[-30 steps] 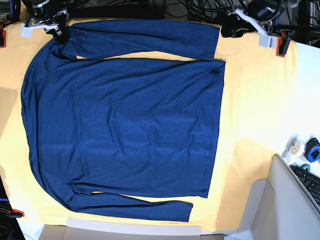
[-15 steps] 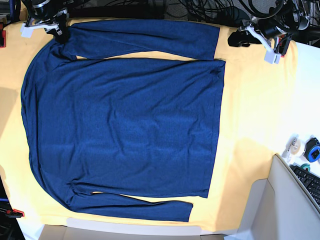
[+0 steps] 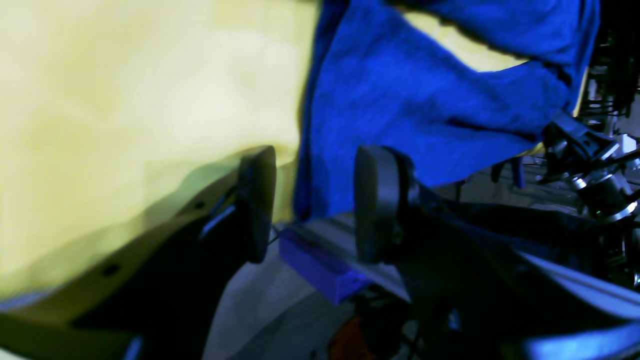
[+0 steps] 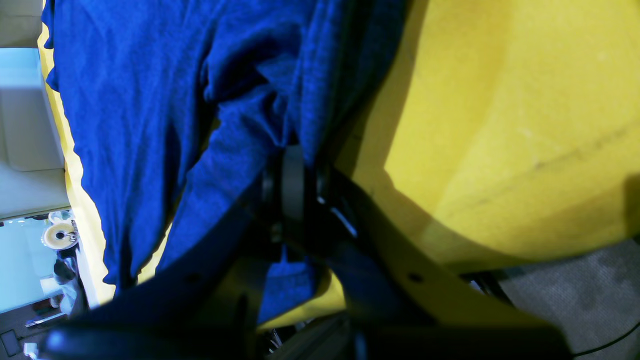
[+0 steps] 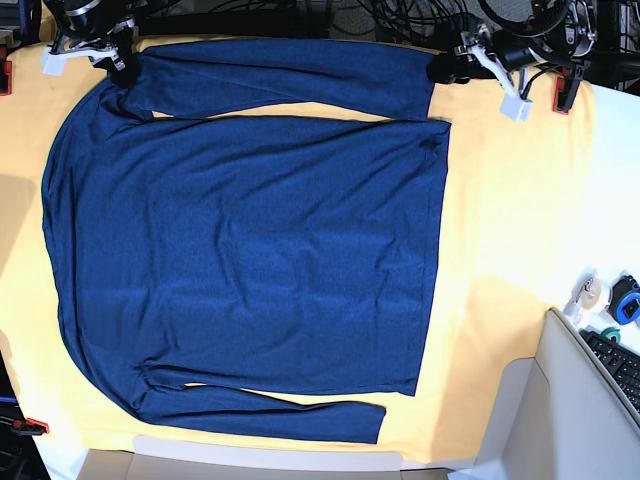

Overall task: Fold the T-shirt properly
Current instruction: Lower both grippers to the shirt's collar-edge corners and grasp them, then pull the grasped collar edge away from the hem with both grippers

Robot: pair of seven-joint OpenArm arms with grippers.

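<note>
Navy knit, the T-shirt (image 5: 250,250) lies flat on the yellow cloth (image 5: 510,220). Right gripper (image 4: 292,175) is clenched on shoulder fabric; left gripper (image 3: 312,200) hangs spread at the upper sleeve's cuff (image 5: 425,85). Sleeve fold is starting; next, pinch that cuff.

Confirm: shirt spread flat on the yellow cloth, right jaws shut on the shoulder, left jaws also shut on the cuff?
Not quite. In the left wrist view the left gripper has open jaws, beside the T-shirt cuff edge, holding nothing. The rest stands: the right gripper is shut on fabric.
</note>
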